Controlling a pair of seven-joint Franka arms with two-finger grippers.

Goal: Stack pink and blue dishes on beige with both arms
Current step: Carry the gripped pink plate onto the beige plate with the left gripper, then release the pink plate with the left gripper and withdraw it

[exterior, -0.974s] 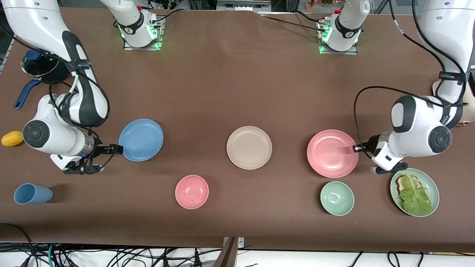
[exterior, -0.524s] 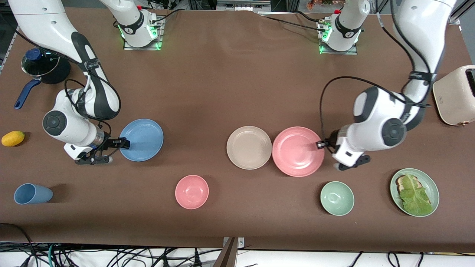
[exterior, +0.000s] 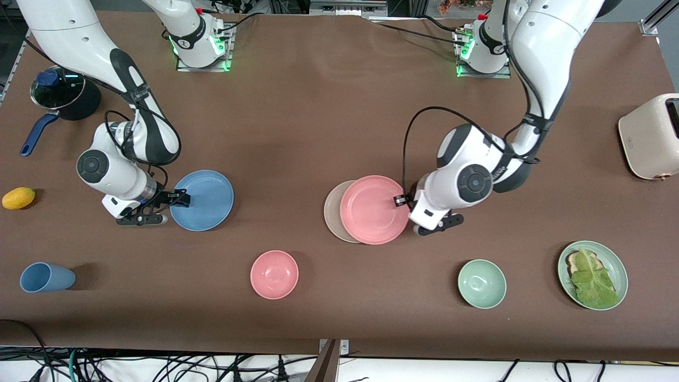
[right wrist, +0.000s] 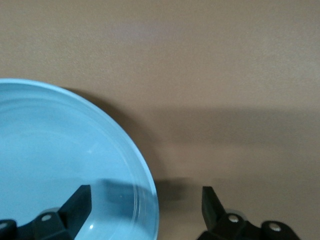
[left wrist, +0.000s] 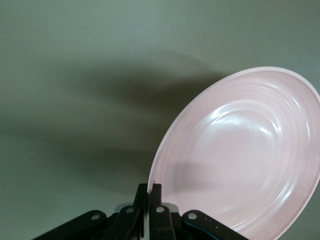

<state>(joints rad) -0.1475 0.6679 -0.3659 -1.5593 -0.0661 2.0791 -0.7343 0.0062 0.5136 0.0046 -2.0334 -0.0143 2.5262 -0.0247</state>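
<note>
My left gripper (exterior: 401, 201) is shut on the rim of the pink plate (exterior: 374, 209) and holds it over the beige plate (exterior: 331, 213). The pink plate covers most of the beige one, and only a crescent toward the right arm's end shows. The left wrist view shows the left gripper (left wrist: 150, 192) pinching the pink plate (left wrist: 240, 160) at its edge. The blue plate (exterior: 204, 200) lies on the table toward the right arm's end. My right gripper (exterior: 177, 199) is open at its rim. In the right wrist view one fingertip (right wrist: 80, 200) is over the blue plate (right wrist: 60, 160) and the other stands outside it.
A small pink bowl (exterior: 274, 274), a green bowl (exterior: 481, 284) and a green plate with lettuce and bread (exterior: 611, 255) stand nearer the camera. A blue cup (exterior: 46, 277), a yellow fruit (exterior: 18, 198) and a lidded pot (exterior: 63, 95) are at the right arm's end, a toaster (exterior: 650, 136) at the left arm's.
My left arm has carried the pink plate from the left arm's end across to above the beige plate. My right gripper has come down to the blue plate's rim; the blue plate has not moved.
</note>
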